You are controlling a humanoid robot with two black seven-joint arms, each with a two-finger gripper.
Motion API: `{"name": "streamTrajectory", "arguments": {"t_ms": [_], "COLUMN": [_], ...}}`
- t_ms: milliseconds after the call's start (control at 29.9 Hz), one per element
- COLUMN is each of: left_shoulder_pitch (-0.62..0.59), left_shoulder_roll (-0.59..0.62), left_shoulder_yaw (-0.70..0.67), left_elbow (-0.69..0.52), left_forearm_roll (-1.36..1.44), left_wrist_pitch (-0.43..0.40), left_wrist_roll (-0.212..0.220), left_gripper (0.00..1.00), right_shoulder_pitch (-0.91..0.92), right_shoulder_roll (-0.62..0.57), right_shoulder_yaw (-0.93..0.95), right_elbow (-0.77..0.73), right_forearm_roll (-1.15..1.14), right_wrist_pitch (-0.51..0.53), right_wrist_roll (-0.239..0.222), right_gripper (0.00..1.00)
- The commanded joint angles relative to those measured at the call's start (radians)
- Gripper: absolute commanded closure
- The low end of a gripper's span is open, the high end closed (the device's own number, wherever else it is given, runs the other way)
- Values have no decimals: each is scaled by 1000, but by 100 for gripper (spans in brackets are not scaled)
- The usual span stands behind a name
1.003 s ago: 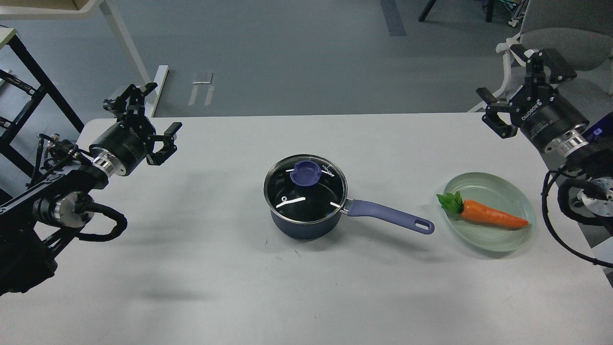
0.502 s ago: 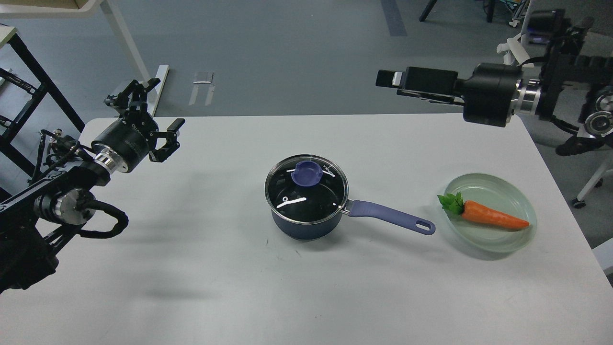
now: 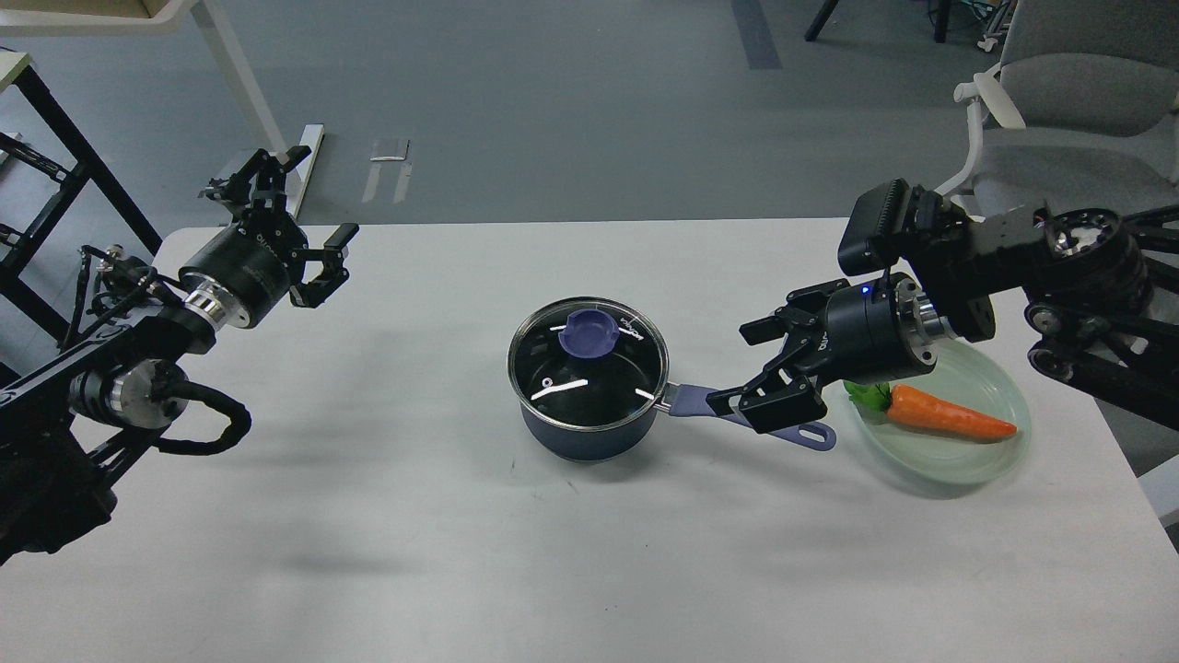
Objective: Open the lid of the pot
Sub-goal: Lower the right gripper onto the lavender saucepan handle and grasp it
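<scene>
The left pincer (image 3: 295,226) hangs spread and idle over the bench's (image 3: 368,516) far-left corner. The lidded pot (image 3: 588,391) sits mid-bench; the right pincer (image 3: 751,364), spread, moves down toward its handle (image 3: 737,412), likely to steady it.

A single head view looks forward and down from above the near edge of the desk (image 3: 368,516), at middling range. It takes in the whole desk top, with grey floor (image 3: 553,101) beyond its far edge. Left arm (image 3: 138,341) enters from the left edge, right arm (image 3: 1059,267) from the right.
</scene>
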Motion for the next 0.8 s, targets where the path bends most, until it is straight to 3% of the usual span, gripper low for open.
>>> {"name": "streamTrajectory", "arguments": {"t_ms": [0,468,769], "left_shoulder_pitch": [-2,-2,-2], "left_shoulder_roll": [5,6,5], "left_shoulder_yaw": [-1,0,-3], "left_elbow": [-2,-29,-29], "left_forearm_roll": [0,0,0], "left_wrist_pitch": [-1,5,19], "left_wrist_roll": [0,-1,-14], "left_gripper": [1,1,1], "right_shoulder_pitch": [-22,-104,-125], "right_shoulder_roll": [4,6,18], "right_shoulder_yaw": [-8,-8,-8], "right_elbow": [-4,-52,-88], "right_forearm_roll": [-47,-75,-78], "right_wrist_pitch": [-2,-37,-58], "right_wrist_roll": [0,0,0], "right_gripper": [0,2,15]}}
